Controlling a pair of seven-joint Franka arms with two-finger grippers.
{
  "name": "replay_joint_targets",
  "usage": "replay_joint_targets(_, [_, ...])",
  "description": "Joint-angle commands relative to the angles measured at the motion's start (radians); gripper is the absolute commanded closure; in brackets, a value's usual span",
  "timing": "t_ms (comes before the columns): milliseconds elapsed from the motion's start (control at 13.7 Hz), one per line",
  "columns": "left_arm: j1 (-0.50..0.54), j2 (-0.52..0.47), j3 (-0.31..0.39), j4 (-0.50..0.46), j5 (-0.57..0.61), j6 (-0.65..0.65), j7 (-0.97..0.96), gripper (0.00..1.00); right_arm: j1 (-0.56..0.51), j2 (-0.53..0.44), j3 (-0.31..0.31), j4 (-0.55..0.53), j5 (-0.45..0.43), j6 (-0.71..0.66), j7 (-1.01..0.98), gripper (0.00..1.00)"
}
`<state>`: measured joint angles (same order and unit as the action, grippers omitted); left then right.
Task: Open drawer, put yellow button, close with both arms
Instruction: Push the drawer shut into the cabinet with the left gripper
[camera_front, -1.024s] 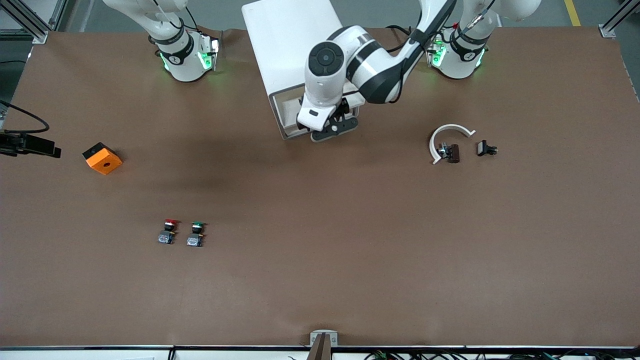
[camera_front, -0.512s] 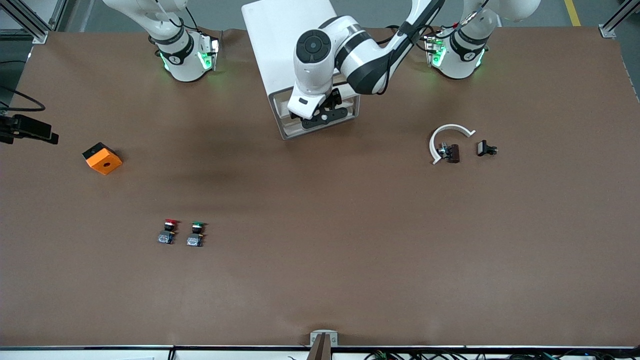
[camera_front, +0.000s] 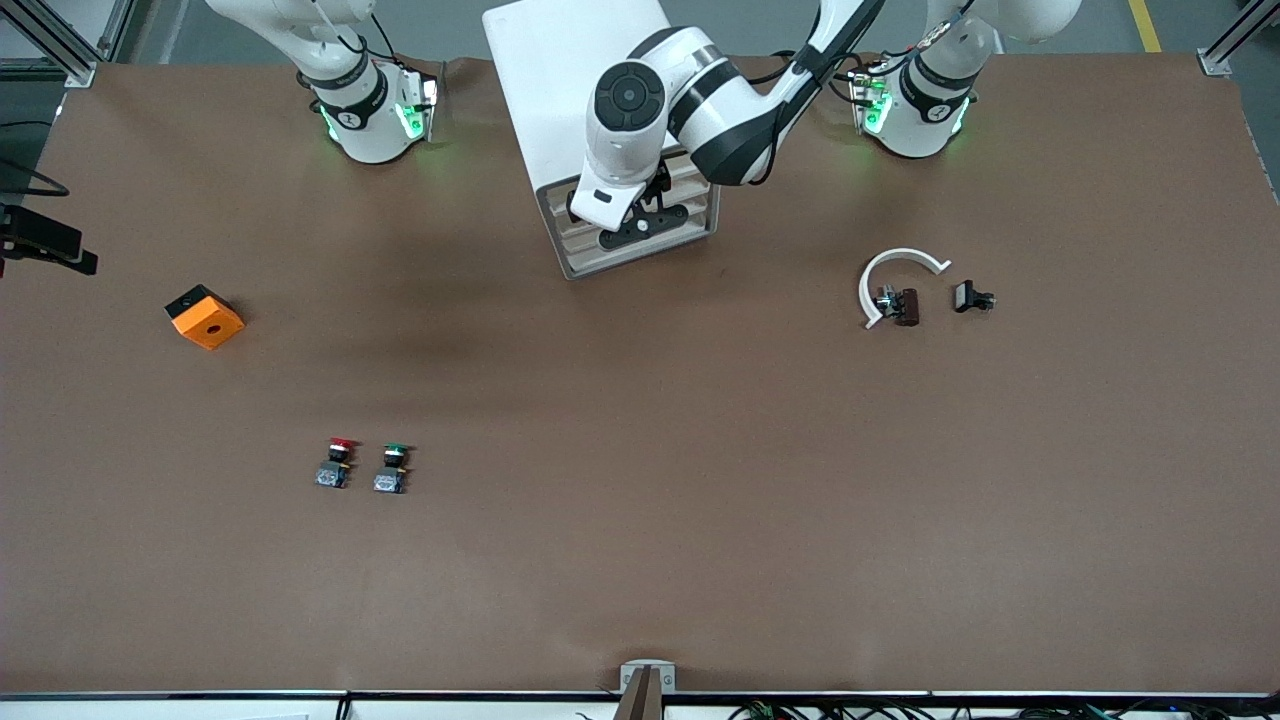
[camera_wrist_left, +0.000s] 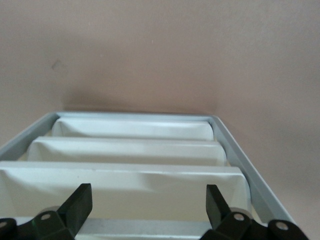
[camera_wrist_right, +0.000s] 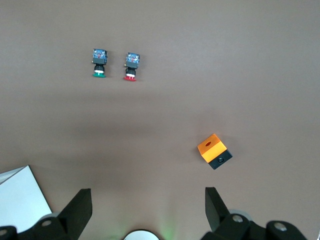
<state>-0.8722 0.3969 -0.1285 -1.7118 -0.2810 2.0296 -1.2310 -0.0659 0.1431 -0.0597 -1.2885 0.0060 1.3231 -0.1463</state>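
**Left gripper**: positioned at the front of the white cabinet, over its stack of drawer fronts. In the left wrist view its fingers are spread wide, with nothing between them.

**Drawer**: the uppermost of the stack, partly covered by the left arm. Its front appears level with the fronts below it, but I cannot tell whether it is fully shut.

**Yellow button**: the orange block with a black part, on the table toward the right arm's end.

**Right gripper**: high over the right arm's end of the table, jaws wide and empty. This arm is rising.

**On the table:**
- The yellow button, an orange block, lies toward the right arm's end.
- A red-capped button and a green-capped button stand just beside each other, nearer to the front camera than the block.
- A white curved piece lies toward the left arm's end, with two small black parts near it.
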Motion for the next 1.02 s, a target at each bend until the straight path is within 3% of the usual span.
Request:
replay_joint_targets(0, [-0.002, 0.000, -0.008, 0.006, -0.087, -0.006, -0.019, 0.00, -0.034, -0.059, 0.003, -0.035, 0.022, -0.027, -0.018, 0.00])
replay_joint_targets(220, [0.001, 0.003, -0.008, 0.006, -0.133, -0.006, -0.021, 0.00, -0.026, -0.086, -0.015, -0.055, 0.022, -0.068, -0.018, 0.00])
replay_joint_targets(439, [0.001, 0.011, -0.007, 0.005, -0.138, -0.006, -0.013, 0.00, 0.020, -0.141, -0.051, -0.128, 0.022, -0.021, -0.018, 0.00])
replay_joint_targets(659, [0.016, 0.011, 0.009, 0.014, -0.101, -0.002, 0.002, 0.00, 0.020, -0.265, -0.051, -0.312, 0.023, 0.096, -0.016, 0.00])
replay_joint_targets(951, [0.129, 0.003, 0.026, 0.095, 0.026, -0.003, 0.011, 0.00, 0.018, -0.286, -0.048, -0.341, 0.022, 0.114, -0.018, 0.00])
